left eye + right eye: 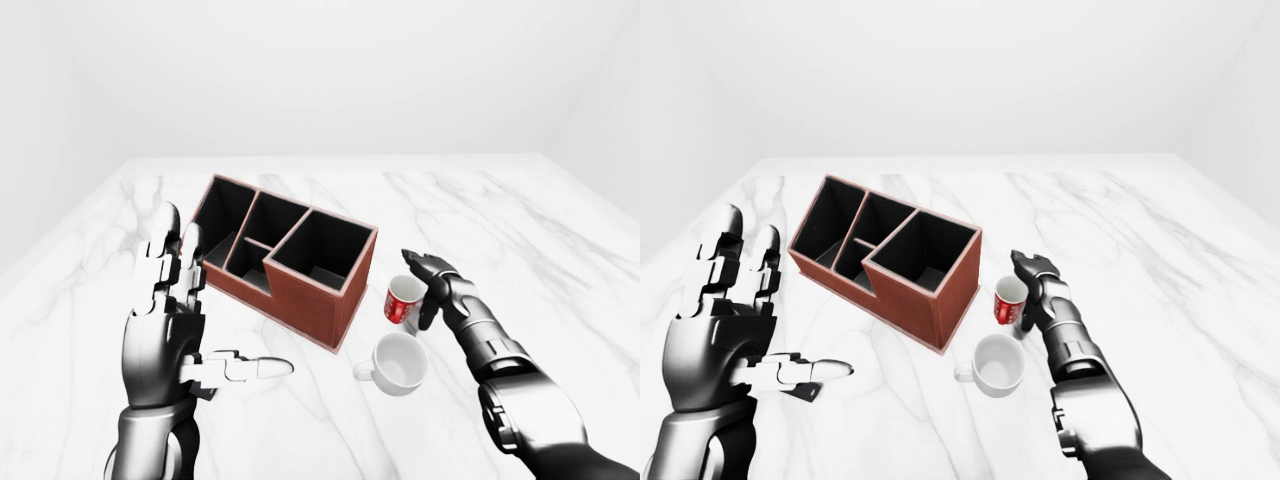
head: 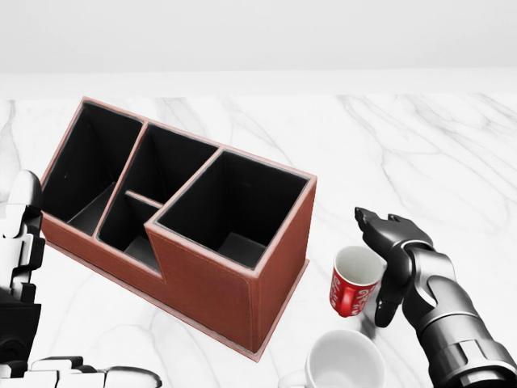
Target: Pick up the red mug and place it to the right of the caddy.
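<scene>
Head view shows the scene closest. The marble counter (image 2: 452,153) carries a brown, black-lined caddy (image 2: 210,283) of several compartments, set at a slant across the counter's middle. Just beside the caddy's right-hand end stands the red mug (image 2: 353,291), upright and mouth up, apart from the caddy wall. Nearer the counter's bottom edge is a white mug (image 2: 343,364), close to the red one; whether they touch cannot be told.

The right hand (image 2: 392,263) is at the red mug's right side, fingers curled over and beside its rim and wall. They appear partly closed about it, yet a firm clamp is not shown; contact cannot be confirmed. The left hand (image 1: 175,330) is held up, fingers spread and thumb out, gripping nothing, well apart from the caddy's left end.

Judgement on the step in hand: the grasp is being set. To do it well, the fingers should wrap the mug wall squarely before any lift, keep it upright, and rise clear of the white mug, which could easily be knocked. The mug already sits right of the caddy, so only a short carry seems needed.

The eye views show what the head view crops: the whole left hand, both forearms, the white mug's handle pointing left, and the counter's far edge and corners. The head view alone shows the red mug's white lettering and the finger placement clearly.
</scene>
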Tool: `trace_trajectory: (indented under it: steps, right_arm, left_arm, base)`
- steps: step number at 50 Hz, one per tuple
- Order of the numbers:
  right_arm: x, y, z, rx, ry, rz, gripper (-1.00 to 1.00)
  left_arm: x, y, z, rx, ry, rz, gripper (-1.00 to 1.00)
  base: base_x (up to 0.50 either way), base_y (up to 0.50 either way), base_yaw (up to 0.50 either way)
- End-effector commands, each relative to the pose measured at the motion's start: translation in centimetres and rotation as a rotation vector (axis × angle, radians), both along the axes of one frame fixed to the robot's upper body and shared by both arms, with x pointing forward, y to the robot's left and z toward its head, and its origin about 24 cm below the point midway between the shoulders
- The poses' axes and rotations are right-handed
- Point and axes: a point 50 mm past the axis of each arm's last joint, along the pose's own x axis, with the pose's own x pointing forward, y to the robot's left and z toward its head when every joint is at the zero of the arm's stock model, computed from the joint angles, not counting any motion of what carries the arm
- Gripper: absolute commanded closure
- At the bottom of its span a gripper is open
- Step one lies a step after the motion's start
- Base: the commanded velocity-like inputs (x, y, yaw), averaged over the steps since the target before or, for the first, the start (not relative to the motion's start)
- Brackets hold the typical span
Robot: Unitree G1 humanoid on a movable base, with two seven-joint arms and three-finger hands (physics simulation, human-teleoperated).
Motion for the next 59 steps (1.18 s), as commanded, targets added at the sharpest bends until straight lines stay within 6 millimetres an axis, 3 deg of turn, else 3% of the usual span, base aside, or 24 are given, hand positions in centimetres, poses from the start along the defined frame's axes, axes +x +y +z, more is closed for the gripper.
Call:
trace_trajectory:
  steps: [1,6,11,19,26,31,38,49,59]
  right_arm:
    - [-0.1,-1.1,0.6,-0.014,-0.005,-0.022,-1.0]
    - [0.2,-2.5,2.2,-0.016,-0.023,-0.052,-1.0]
    - [0.8,-4.7,5.5,-0.009,-0.071,-0.089,-1.0]
    - [0.3,-5.9,8.4,0.038,-0.125,-0.089,-1.0]
    - [-2.8,-5.1,10.2,0.098,-0.175,0.001,-1.0]
    - [-5.2,-3.6,12.4,0.152,-0.321,0.072,-1.0]
    - [-9.9,-0.4,14.2,0.236,-0.512,0.18,-1.0]
    - [-15.7,2.2,15.5,0.343,-0.659,0.253,-1.0]
    - [-19.7,2.9,16.0,0.449,-0.719,0.248,-1.0]
  left_arm:
    - [0.0,-0.1,0.0,0.001,0.0,-0.003,-1.0]
    - [0.0,-0.1,0.0,-0.001,0.002,-0.002,-1.0]
    - [0.2,-0.2,-0.3,0.0,0.013,-0.005,-1.0]
    - [0.1,-0.3,-0.4,0.0,0.019,-0.009,-1.0]
    - [-0.1,-0.4,-0.1,0.001,0.009,-0.016,-1.0]
    - [-0.2,-0.5,-0.1,0.001,0.01,-0.019,-1.0]
    - [-0.2,-0.9,-0.4,0.005,0.027,-0.029,-1.0]
    - [-0.3,-1.1,-0.4,0.005,0.027,-0.039,-1.0]
    - [-0.6,-1.4,-0.2,0.006,0.023,-0.048,-1.0]
  base:
    - [0.0,0.0,0.0]
    - [0.0,0.0,0.0]
    - [0.0,0.0,0.0]
    - [0.0,0.0,0.0]
    - [0.0,0.0,0.0]
    - [0.0,0.0,0.0]
    - [0.0,0.0,0.0]
    - [0.0,0.0,0.0]
    - [0.0,0.0,0.0]
